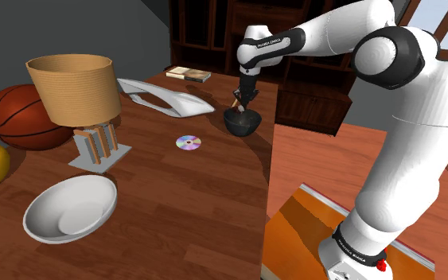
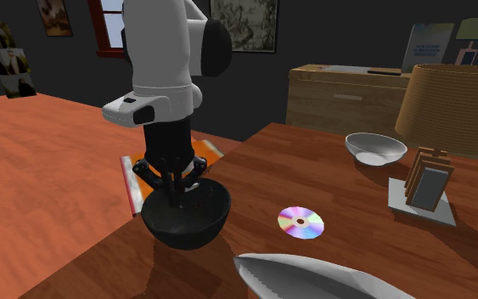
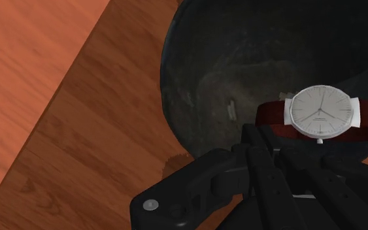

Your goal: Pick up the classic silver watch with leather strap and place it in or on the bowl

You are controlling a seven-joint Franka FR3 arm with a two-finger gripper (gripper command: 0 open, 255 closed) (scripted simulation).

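The watch [image 3: 323, 112] you are after hangs inside the dark bowl [image 1: 243, 122] near the table's [image 1: 174, 199] edge, its strap pinched by the almost closed gripper [image 2: 176, 197].

from the shoulder view i have the deep bowl [image 1: 243, 122] at the table's [image 1: 174, 199] right edge, with the gripper [image 1: 241, 103] directly above it, reaching into it. the watch [image 3: 323, 111] sits within that bowl's rim, just off the gripper; whether it rests on the bottom i cannot tell. 1 disc [image 1: 188, 142] lies on the table left of the deep bowl. the card holder [image 1: 99, 149] stands further left, the basketball [image 1: 19, 118] beyond it at the left edge, the wide bowl [image 1: 69, 208] nearest the camera.
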